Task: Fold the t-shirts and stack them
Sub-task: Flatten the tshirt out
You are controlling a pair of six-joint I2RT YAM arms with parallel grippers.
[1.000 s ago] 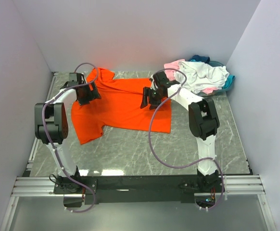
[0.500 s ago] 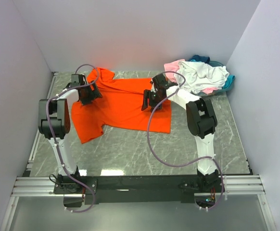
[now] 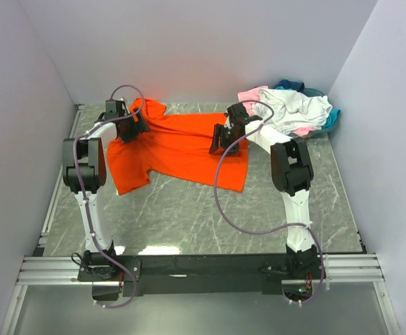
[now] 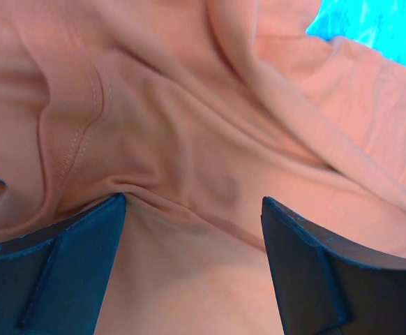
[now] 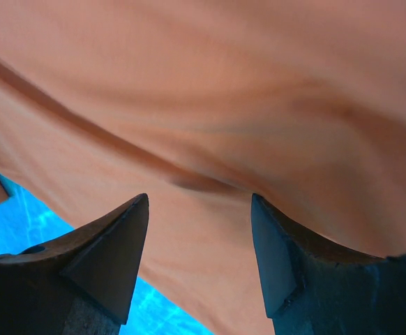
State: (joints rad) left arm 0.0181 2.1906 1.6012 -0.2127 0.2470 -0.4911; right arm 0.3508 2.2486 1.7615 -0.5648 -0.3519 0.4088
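2 sets of jaws wide, nothing pinched: L gripper & R gripper, both low on orange t-shirt, spread far-centre on table. Risk: shallow bite slips, fold skews.

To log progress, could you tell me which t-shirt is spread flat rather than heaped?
The orange t-shirt, laid out on the table at its far middle. The white t-shirt, pink t-shirt and teal t-shirt lie crumpled together in the far right corner.
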